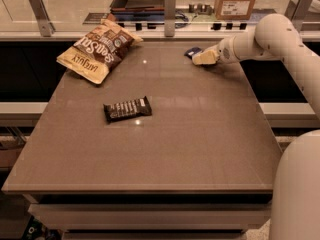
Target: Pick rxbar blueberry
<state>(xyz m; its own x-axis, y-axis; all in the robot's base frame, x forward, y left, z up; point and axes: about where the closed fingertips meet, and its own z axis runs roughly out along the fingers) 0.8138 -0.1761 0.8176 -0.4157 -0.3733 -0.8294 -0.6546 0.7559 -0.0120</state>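
Observation:
The rxbar blueberry (191,51) is a small dark navy-blue bar lying flat near the table's far right edge. Only its left part shows; the rest is hidden behind the gripper. My gripper (202,58) is cream coloured and sits right against the bar's right side, low over the table. The arm comes in from the right.
A dark brown-black bar with white lettering (127,108) lies near the middle of the table (165,154). A large tan and brown snack bag (97,49) lies at the far left. A cardboard box (236,0) and metal posts stand on the counter behind.

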